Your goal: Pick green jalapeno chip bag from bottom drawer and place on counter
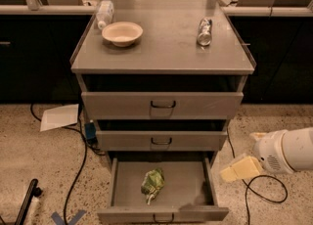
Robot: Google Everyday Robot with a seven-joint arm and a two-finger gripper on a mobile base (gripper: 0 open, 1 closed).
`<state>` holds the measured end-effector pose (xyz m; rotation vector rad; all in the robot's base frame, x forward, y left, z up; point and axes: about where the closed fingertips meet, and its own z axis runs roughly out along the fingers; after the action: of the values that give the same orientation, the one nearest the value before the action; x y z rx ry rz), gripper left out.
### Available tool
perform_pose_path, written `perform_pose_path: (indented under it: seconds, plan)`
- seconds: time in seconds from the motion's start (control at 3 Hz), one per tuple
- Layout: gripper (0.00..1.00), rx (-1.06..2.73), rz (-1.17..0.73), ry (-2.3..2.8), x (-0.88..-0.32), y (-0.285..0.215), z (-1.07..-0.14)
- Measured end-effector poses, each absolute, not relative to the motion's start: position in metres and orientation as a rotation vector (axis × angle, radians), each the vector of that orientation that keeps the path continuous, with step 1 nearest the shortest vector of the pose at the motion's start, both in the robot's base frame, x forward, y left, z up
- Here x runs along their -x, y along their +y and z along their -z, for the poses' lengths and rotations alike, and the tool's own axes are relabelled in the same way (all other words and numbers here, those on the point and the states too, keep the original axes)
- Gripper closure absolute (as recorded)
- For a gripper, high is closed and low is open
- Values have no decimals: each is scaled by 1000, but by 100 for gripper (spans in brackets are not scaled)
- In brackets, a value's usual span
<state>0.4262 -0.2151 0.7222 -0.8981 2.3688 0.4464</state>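
The green jalapeno chip bag [152,185] lies crumpled in the middle of the bottom drawer [205,182], which is pulled open. The grey counter [161,53] tops the cabinet above the drawers. My gripper [240,168] is at the right, low beside the open drawer's right wall, on the end of a white arm [288,150]. It is apart from the bag, to the bag's right and a little above it, and holds nothing.
On the counter stand a tan bowl [122,33], a clear plastic bottle [104,12] lying at the back left, and a silver can [204,31] lying at the right. Cables [73,180] and a white sheet [59,117] lie on the floor at left. A black cable [259,190] loops under my gripper.
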Motion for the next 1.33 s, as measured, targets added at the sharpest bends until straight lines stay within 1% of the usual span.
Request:
perform_pose_path:
  seconds: [0.33,0.67,1.0,1.33]
  plan:
    - [0,896,-429,2388,-419,-211,-720]
    - [0,756,-513,2429,-417,-209,-665]
    - [0,602,-597,2425,-448,-200,-588]
    - [0,508,-646,2373,-495,-188,-532]
